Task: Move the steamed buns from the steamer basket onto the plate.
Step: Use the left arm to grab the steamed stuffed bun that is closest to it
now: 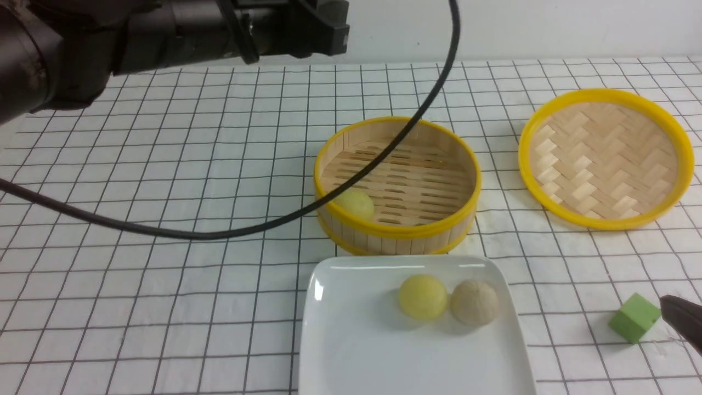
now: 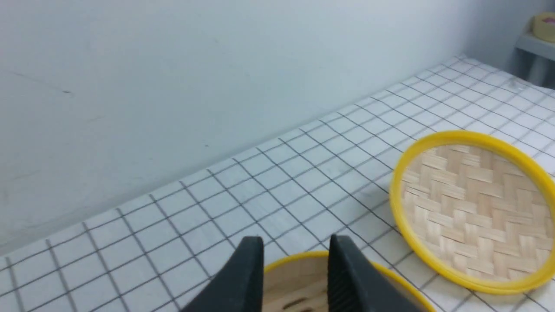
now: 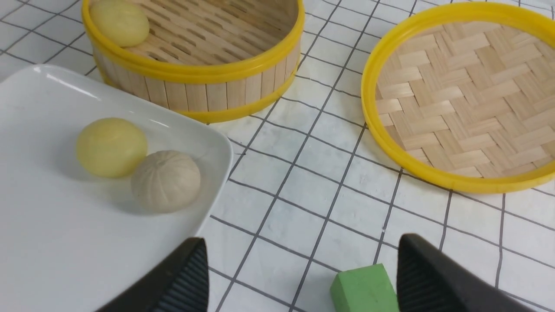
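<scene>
Ok, left arm (image 1: 82, 44) is hanging high over the middle of the checked cloth (image 1: 137, 164), well above everything. Left gripper (image 2: 297, 266) is holding its fingers (image 2: 249, 277) partly apart with nothing between them. In its wrist view only the basket rim is showing past the tips, and no bun is in sight there. Black cable (image 1: 219, 233) is drooping from the arm and crossing in front of the steamer basket (image 1: 397, 233).

Basket is sitting mid-table. One yellow bun (image 1: 355, 204) is lying inside against the near-left wall, well apart from both grippers.

Plate (image 1: 351, 340) is sitting just near of the basket. Second yellow bun (image 1: 422, 297) and pleated beige bun (image 1: 475, 302) are resting on its far-right part, side by side and touching or nearly so.

Woven lid (image 1: 603, 159) is lying far-right, apart from the basket.

Green cube (image 1: 634, 317) is sitting near-right on the cloth. Right gripper (image 3: 303, 281) is hovering there with fingers (image 3: 186, 281) spread wide and gripping nothing. The cube is not lying between them; contact with the fingers unclear. Both plate buns are lying left of those fingers, outside the gap.
</scene>
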Controlling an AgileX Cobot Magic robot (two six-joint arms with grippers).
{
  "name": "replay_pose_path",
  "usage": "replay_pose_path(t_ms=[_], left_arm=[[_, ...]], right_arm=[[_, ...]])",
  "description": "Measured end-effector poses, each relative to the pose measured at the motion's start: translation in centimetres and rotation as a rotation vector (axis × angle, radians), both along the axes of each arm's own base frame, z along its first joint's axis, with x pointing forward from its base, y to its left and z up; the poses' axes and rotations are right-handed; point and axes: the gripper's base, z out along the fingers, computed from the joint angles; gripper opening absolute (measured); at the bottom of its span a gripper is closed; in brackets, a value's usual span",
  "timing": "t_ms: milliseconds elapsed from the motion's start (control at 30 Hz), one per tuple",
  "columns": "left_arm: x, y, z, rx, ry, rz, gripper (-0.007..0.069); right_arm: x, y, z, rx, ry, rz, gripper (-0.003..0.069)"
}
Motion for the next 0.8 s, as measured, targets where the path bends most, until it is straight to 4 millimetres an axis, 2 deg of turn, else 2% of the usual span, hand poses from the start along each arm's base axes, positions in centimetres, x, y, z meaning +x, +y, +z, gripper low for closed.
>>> replay_pose_path(t_ms=[67,233,367,500,667,800], left_arm=[[0.4,0.7,0.1,-0.004,-0.007,0.035,0.0242],[2.1,5.3,0.2,-0.036,-0.011,0.203,0.0242],[2.4,6.9,-0.1,-0.081,0.054,0.220,0.0242],[1.8,6.3,-0.8,-0.098,0.161,0.122,0.0242],[-0.4,4.2,-2.2,-0.048,0.370,-0.156,0.0242],[-2.2,3.4,-3.1,0.032,0.497,-0.324,0.0242]], right_arm=[[0.0,0.0,0.0,0.000,0.000,0.000,0.0563],[0.0,0.0,0.0,0.001,-0.003,0.000,0.0563],[0.0,0.0,0.0,0.002,-0.003,-0.001,0.0563],[0.0,0.0,0.0,0.002,-0.003,-0.001,0.0563],[0.0,0.0,0.0,0.004,-0.004,-0.001,0.0563],[0.0,0.0,0.1,0.006,-0.005,-0.002,0.0563]])
